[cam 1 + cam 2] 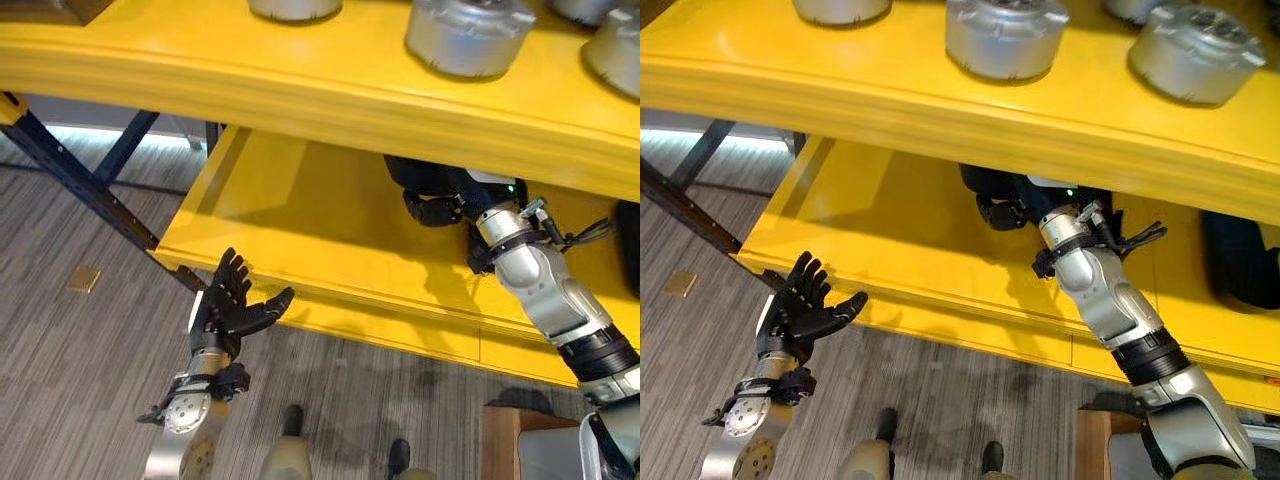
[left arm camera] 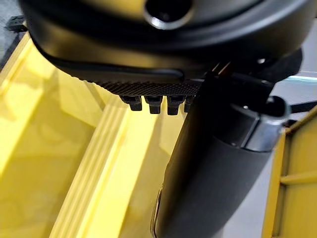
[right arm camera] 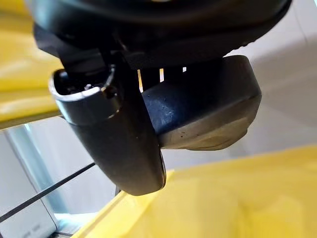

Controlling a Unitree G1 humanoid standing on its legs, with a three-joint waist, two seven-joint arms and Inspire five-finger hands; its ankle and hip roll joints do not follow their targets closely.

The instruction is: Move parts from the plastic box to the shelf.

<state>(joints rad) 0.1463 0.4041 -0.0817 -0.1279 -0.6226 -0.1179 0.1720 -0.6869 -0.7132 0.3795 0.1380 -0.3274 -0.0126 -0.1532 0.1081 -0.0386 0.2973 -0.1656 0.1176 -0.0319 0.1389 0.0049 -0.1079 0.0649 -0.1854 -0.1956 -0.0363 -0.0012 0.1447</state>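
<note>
My right robot hand [image 1: 1005, 205] grips a dark part [image 3: 208, 114] under the shelf [image 1: 940, 250] to set it down — left robot hand [image 1: 800, 305] idles, spread wide.

No legible txt, labels or nos. anywhere.

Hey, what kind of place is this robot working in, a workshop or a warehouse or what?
Probably a factory or warehouse parts store. A yellow three-level metal shelf carries several round silver metal parts on its upper level, dark steel braces hold it up, and the grey striped floor looks industrial.
</note>
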